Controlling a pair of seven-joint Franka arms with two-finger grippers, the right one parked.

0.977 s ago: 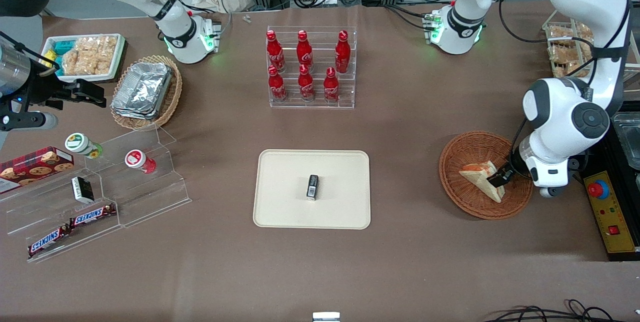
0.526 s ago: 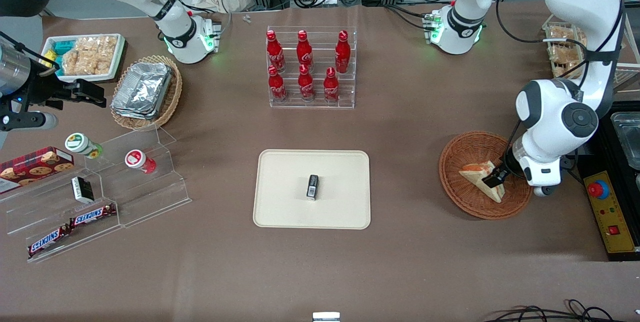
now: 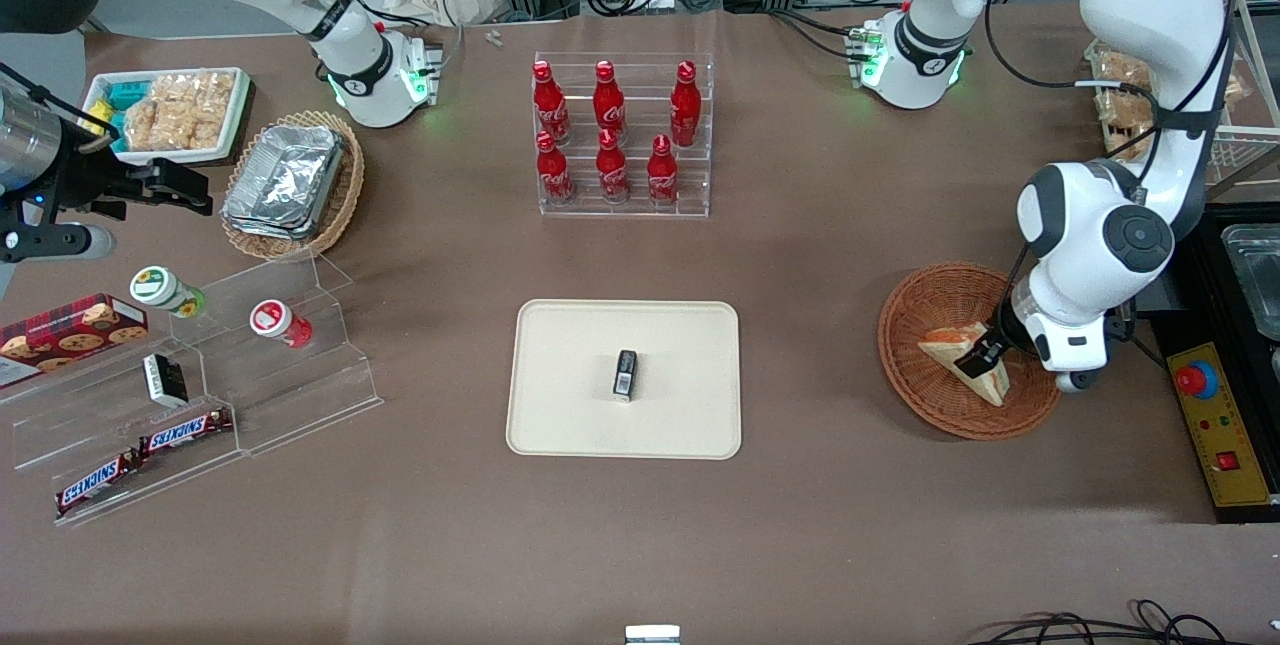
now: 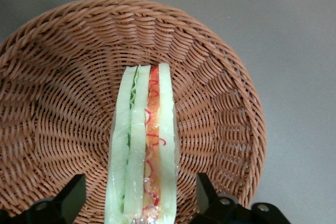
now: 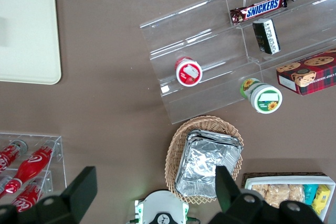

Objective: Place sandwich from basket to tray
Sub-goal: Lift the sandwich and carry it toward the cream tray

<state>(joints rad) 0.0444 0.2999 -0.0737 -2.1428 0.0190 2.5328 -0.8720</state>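
Cream plastic tray (image 3: 560,425) lies flat on the brown table (image 3: 800,545), nearest the front camera among the task items, with a small dark packet (image 3: 625,373) resting near its middle. Toward the working arm's end of the table, at about the same depth as the tray, sits the reddish-brown wicker basket (image 3: 920,310). Sandwich (image 3: 960,357) is inside the basket, a white-bread wedge with its orange-red filling edge showing on the side farther from the front camera. Left arm's gripper (image 3: 980,357) is coming down above the basket and the sandwich, its white wrist housing above the basket rim on the side away from the tray. In the left wrist view the sandwich (image 4: 143,145) stands on edge, bread slices outermost, green and orange-red layers between them, and the basket (image 4: 58,77) weave surrounds it on all sides. Both dark fingers (image 4: 71,195) sit apart, above the wedge, one toward each side, with visible gaps between pads and bread; fingers released, not gripping. Sandwich bottom rests in the basket. Toward the parked arm's end, a clear stepped acrylic stand (image 3: 290,375) carries two Snickers bars (image 3: 185,430), a small dark box (image 3: 165,380), a red-capped cup (image 3: 280,322) and a green-labelled cup (image 3: 165,290); a cookie box (image 3: 70,328) lies beside it. Farther from the camera, a clear rack (image 3: 625,205) holds six red bottles (image 3: 610,135), and a paler wicker basket (image 3: 345,195) holds foil containers (image 3: 285,175).
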